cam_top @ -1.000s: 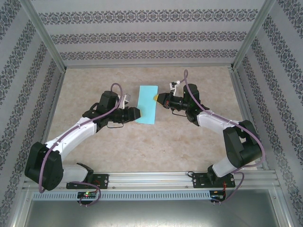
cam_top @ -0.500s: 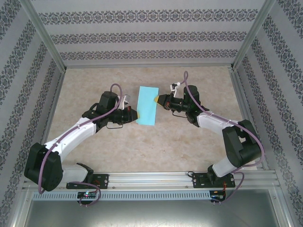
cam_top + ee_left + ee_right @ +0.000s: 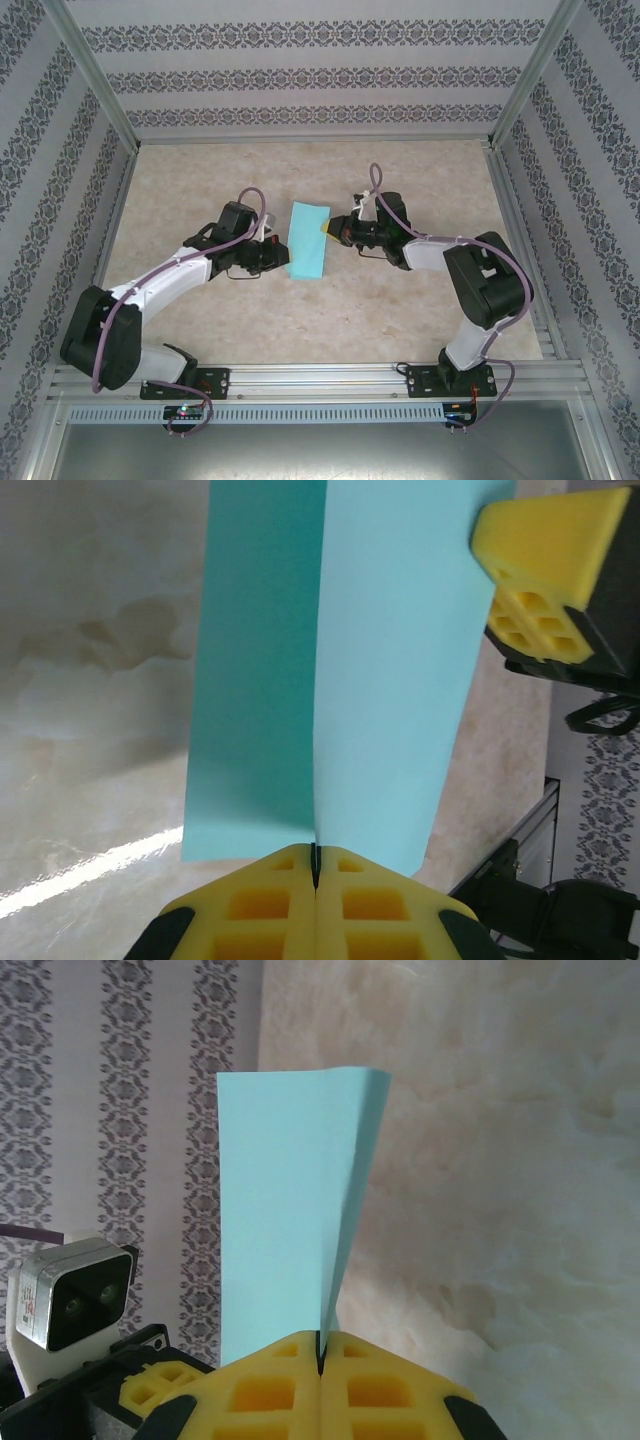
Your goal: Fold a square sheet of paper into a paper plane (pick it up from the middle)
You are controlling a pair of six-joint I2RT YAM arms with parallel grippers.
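the left claw (image 3: 315, 858) has just closed tight onto the square sheet of paper (image 3: 308, 240); the right claw (image 3: 320, 1352) stays clamped on the opposite edge. held creased between them over the surface (image 3: 400, 310), its centre fold looks begun.

My left arm (image 3: 165, 280) and right arm (image 3: 430, 252) wear white shells between black joints, each trailed by a mauve cable (image 3: 374, 178). My left gripper (image 3: 315, 852) and right gripper (image 3: 320, 1345) end in yellow fingers (image 3: 255, 910) moulded with square pockets and seated in black holders. A pale boxy camera (image 3: 70, 1305) carries two dark lenses.
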